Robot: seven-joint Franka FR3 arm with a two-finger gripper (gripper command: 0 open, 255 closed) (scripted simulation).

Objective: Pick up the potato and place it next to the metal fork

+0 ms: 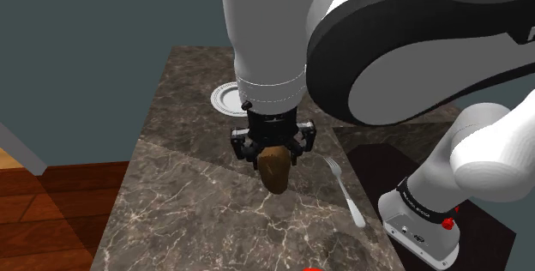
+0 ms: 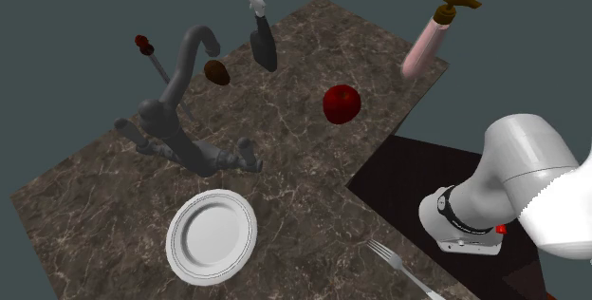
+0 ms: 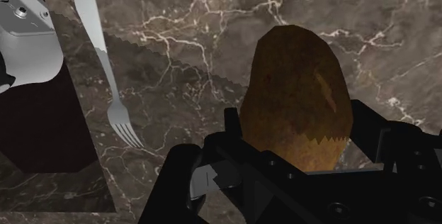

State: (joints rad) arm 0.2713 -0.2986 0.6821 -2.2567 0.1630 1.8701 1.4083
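My black gripper [image 1: 274,159] is shut on a brown potato [image 1: 275,173], which hangs end-down just above the dark marbled counter [image 1: 189,201]. In the wrist view the potato [image 3: 297,95] is clasped between the fingers [image 3: 232,127] of the gripper [image 3: 301,134]. A grey metal fork [image 1: 345,190] lies flat on the counter, a short way to the shoulder view's right of the potato, near the counter's edge. In the wrist view the fork [image 3: 106,81] lies off to one side of the gripper. The same fork [image 2: 403,262] also shows in the second exterior view.
A white plate [image 1: 230,98] lies on the counter beyond the gripper. Farther along stand a grey faucet [image 2: 180,118], a red apple [image 2: 342,103], a dark bottle [image 2: 263,42], a pink soap dispenser [image 2: 424,46] and a small brown object [image 2: 216,72]. The robot's base [image 1: 420,213] stands beside the fork.
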